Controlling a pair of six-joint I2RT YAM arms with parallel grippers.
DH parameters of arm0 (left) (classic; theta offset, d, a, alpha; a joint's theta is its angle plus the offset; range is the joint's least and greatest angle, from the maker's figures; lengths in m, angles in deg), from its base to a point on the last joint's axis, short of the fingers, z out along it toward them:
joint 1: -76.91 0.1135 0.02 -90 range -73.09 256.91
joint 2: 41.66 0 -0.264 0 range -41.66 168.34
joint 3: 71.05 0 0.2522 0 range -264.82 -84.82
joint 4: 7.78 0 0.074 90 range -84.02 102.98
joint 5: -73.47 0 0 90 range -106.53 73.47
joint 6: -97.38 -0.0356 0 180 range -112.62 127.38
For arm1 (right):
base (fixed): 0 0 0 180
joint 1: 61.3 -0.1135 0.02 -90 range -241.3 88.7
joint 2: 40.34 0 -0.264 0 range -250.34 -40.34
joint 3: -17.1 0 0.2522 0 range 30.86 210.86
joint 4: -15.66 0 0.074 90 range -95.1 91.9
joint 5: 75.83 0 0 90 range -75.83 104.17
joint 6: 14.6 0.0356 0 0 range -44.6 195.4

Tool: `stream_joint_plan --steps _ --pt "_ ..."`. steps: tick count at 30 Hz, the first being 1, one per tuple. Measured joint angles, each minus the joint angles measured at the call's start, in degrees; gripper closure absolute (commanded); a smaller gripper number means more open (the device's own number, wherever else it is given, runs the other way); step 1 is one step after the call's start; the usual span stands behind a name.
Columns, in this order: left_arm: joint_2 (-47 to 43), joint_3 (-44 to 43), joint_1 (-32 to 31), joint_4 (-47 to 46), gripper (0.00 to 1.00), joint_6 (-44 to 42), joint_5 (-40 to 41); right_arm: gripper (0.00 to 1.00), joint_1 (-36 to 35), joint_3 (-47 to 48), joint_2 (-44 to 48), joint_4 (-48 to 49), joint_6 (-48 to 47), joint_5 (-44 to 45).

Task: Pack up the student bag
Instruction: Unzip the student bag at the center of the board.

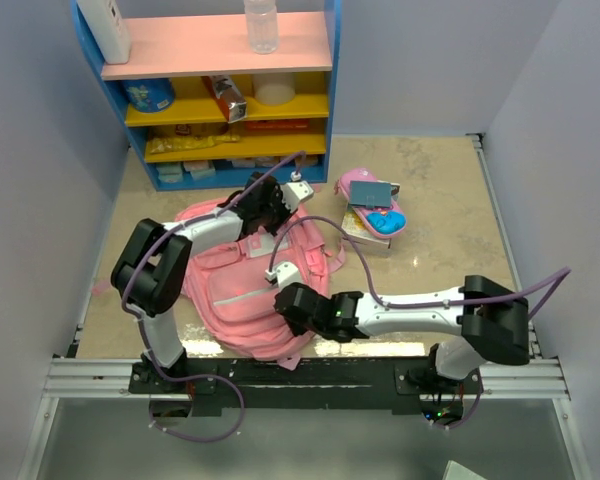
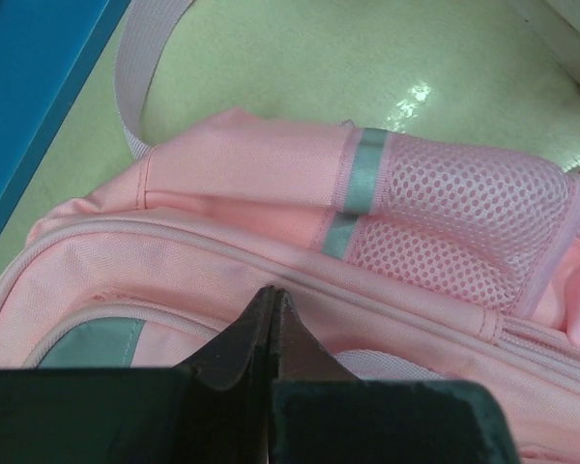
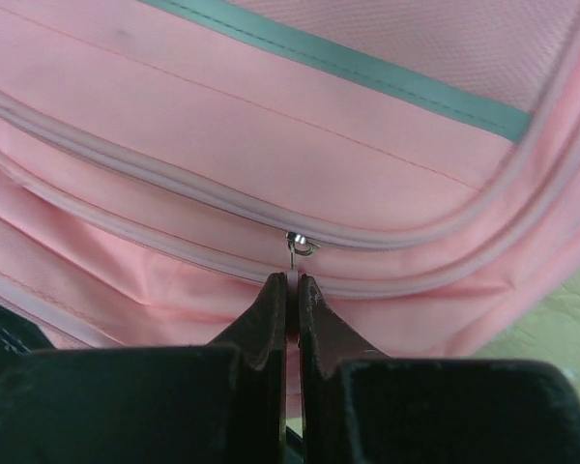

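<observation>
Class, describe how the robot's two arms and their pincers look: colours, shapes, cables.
Both the left arm and right arm have white links with bulky black joints; a lilac cable loops along each. The left pincer and right pincer each have two black wedge-shaped fingers tapering to thin tips.

Pale marbled worktop (image 1: 435,190) bearing a bag, a shelf unit and a small heap of school things.

The student bag (image 1: 230,290), large and pink, lies flat on the near left part and reaches almost to the front rail, with one strap resting on the bare surface beside it. At the far left corner stands a blue shelf unit (image 1: 220,100) with a pink top board and yellow shelves. Just beside the bag's far right corner, a pink pencil case (image 1: 365,195) with blue print rests on a flat pale thing (image 1: 365,238), book or box, I cannot tell. The surface is glossy, and light glints near the bag.
</observation>
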Motion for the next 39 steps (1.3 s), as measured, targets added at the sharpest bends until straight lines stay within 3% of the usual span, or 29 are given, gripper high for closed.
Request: stream_joint_plan --steps 5,13,15,16,19,27,34,39 --pt "1.2 -1.7 0.2 0.7 1.00 1.0 1.7 1.00 -1.0 4.5 -5.5 1.3 -1.0 -0.7" --pt "0.7 -3.3 3.5 4.1 0.98 3.0 -1.2 1.00 -1.2 4.5 -5.6 3.0 -1.1 0.0" --pt "0.5 -3.6 5.1 5.4 0.81 3.4 -1.3 1.00 -1.2 4.8 -6.1 3.9 -1.2 0.1" --pt "0.4 -3.7 5.9 6.2 0.55 3.8 -1.4 1.00 -1.2 5.5 -6.8 3.9 -1.2 0.5" --pt "-0.6 -3.7 7.8 8.5 0.27 3.3 -4.1 1.00 -1.2 7.0 -8.5 4.1 -1.2 1.1" --pt "-9.6 -6.6 17.6 25.5 0.21 -3.1 -17.7 1.00 0.0 6.9 -8.7 4.6 -0.7 1.3" --pt "-22.4 -0.2 25.2 36.2 0.27 -22.3 -20.5 1.00 1.4 6.9 -8.7 4.7 -0.5 0.9" --pt "-22.4 6.8 29.2 45.6 0.31 -35.0 -20.4 1.00 4.6 6.9 -8.7 5.3 -0.6 0.6"
